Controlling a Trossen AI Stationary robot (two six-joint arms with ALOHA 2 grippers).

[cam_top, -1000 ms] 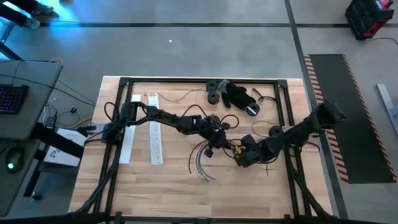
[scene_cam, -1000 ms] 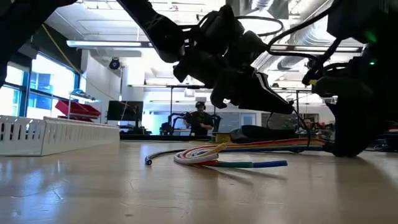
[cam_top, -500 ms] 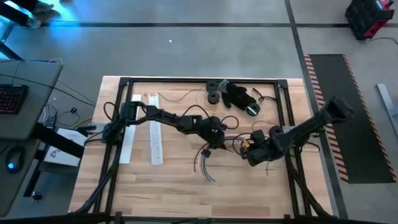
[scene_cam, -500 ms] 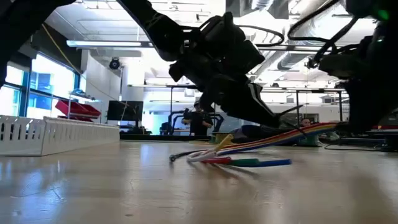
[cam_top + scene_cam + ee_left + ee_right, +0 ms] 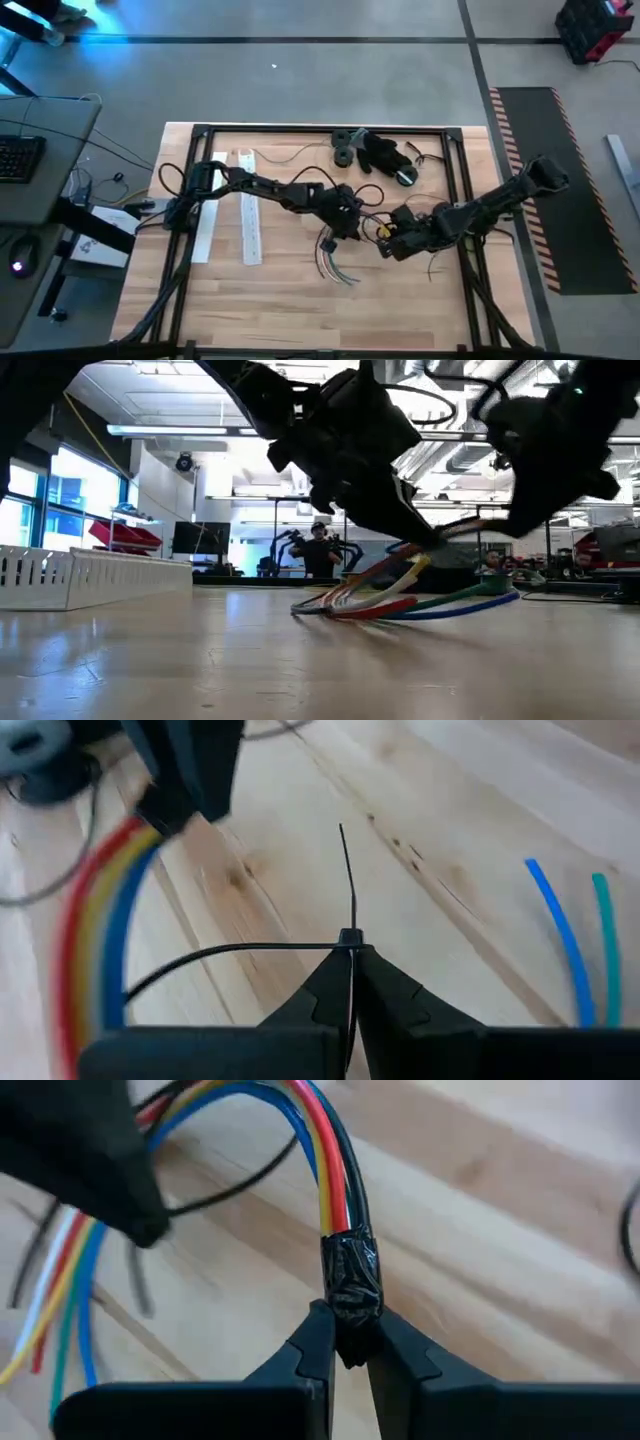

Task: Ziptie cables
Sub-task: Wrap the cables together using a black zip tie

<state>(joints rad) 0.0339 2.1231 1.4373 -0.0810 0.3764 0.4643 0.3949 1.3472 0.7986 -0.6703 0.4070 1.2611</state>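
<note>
Black tape binds the cables (image 5: 345,1270), pinched by the right gripper (image 5: 347,1342); beside them, the left gripper (image 5: 352,970) clamps a thin zip tie (image 5: 347,885).

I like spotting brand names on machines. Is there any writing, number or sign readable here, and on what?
None can be read.
The white perforated strips show only holes, no lettering.
The keyboard is too small to read.
The black tape on the cables is unmarked.
</note>
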